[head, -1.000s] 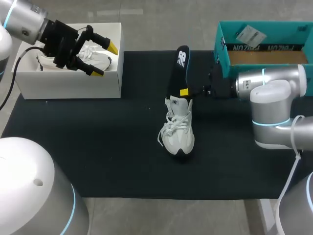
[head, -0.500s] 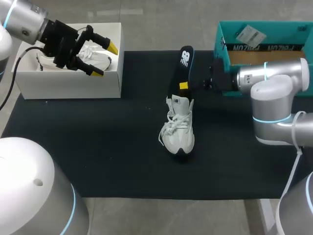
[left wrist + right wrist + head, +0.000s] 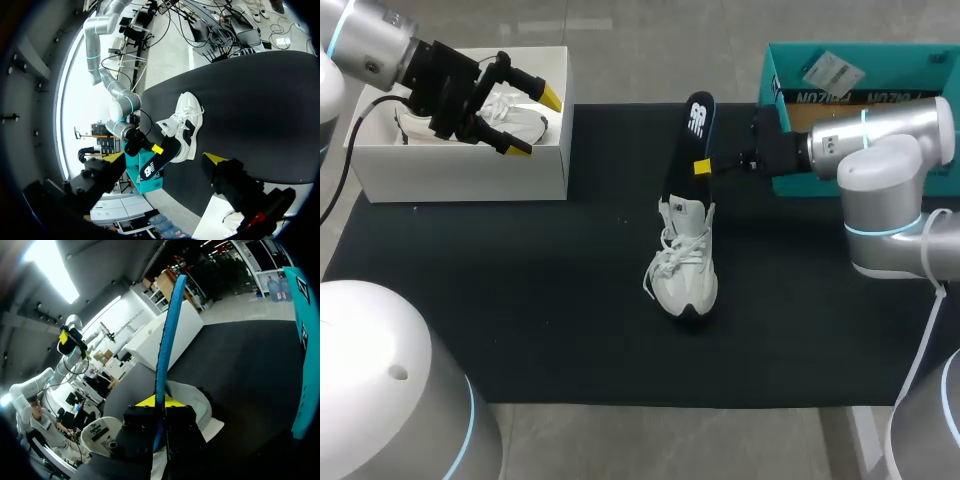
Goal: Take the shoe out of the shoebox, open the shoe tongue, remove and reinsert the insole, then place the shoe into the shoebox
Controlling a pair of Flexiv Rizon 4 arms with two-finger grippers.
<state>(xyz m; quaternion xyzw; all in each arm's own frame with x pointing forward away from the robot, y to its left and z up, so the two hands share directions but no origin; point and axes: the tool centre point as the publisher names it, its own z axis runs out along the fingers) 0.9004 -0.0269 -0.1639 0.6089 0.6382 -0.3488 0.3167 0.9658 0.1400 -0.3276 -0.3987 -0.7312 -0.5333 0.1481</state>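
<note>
A: Black mat (image 3: pixel 520 300) covers the table. Where is the shoe (image 3: pixel 685 270)?

B: White, upright near mid-mat, toe toward the robot, laces loose. It is outside both boxes. The dark insole (image 3: pixel 686 140) slants up and away from it, lower end at the shoe's opening.

A: Right claw?

B: The right gripper (image 3: pixel 700 166) is clamped on the insole, pinching it partway up from the side. One yellow tip shows against the dark face. Its arm comes in past the teal box (image 3: pixel 775 110) at the mat's far right.

A: Left claw?

B: The left gripper (image 3: pixel 532 120) is spread wide and holds nothing. It hangs over the white box (image 3: pixel 460 170) at the mat's far left.

A: What does each view add?

B: Right wrist: the insole is seen edge-on, a thin blue strip between the fingers and rising ahead of them. The shoe's white collar sits just beneath. From the head view that blue edge cannot be seen.

B: Left wrist: both yellow tips stand far apart. The shoe, the insole and the right arm lie ahead across the mat, framed between them.

B: Head view: a second shoe (image 3: pixel 510 115), also white, lies inside the white box under the left fingers. The teal box is open, with brown cardboard inside.
</note>
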